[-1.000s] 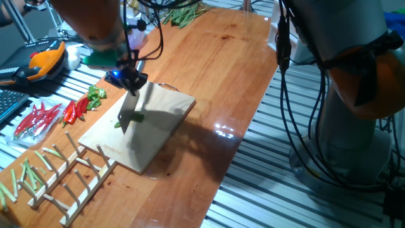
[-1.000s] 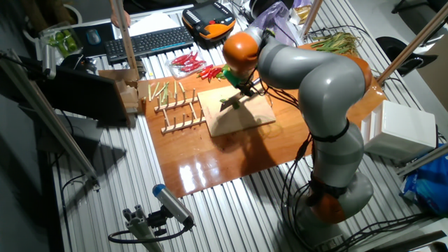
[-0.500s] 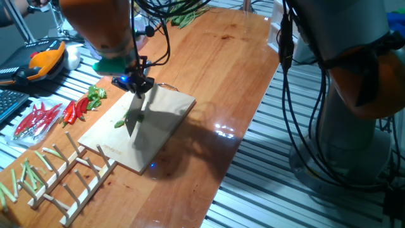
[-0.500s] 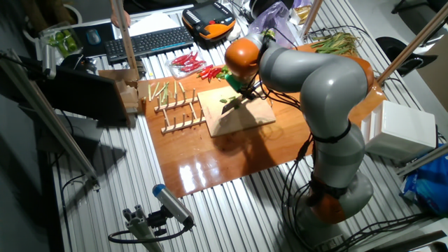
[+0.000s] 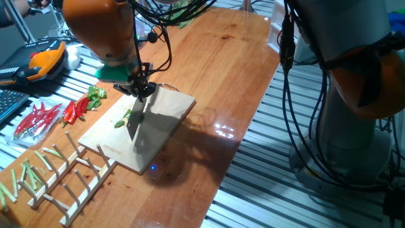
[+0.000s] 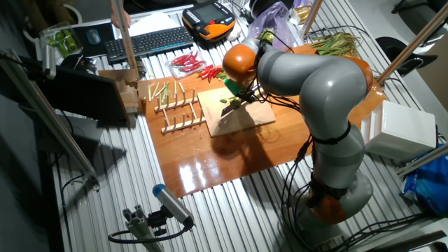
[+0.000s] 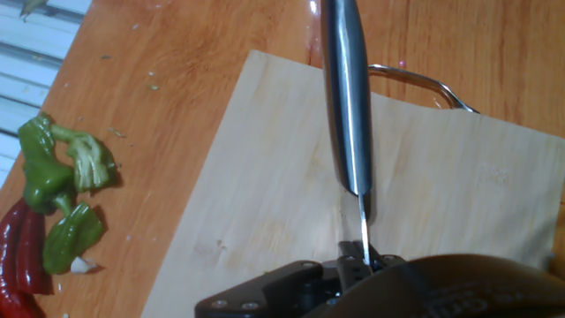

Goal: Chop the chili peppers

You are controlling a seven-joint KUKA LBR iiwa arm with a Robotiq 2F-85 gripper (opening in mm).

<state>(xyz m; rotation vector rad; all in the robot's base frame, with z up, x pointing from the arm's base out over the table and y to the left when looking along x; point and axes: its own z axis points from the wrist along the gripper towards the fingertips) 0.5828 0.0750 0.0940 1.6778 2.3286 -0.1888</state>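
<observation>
My gripper [image 5: 142, 92] is shut on a knife [image 5: 135, 121] whose blade points down onto the pale wooden cutting board [image 5: 158, 136]. Cut pieces of bright-green chili pepper [image 5: 121, 120] lie on the board on both sides of the blade, touching or nearly touching it. In the other fixed view the gripper [image 6: 241, 89] hangs over the board [image 6: 248, 120] with the chili [image 6: 227, 101] beside it. In the hand view the knife [image 7: 346, 97] runs edge-on away from the gripper [image 7: 362, 261] across the board [image 7: 441, 194]; the chili on the board is hidden there.
Green pepper scraps [image 5: 96, 98] and red chilies [image 5: 39, 119] lie left of the board on the table. A wooden rack [image 5: 69, 177] with pale stalk sticks stands at the near left. A bunch of green stalks [image 5: 183, 14] lies at the far end.
The gripper has shifted slightly to the right and lower with the knife. The blade still stands over the chili.
</observation>
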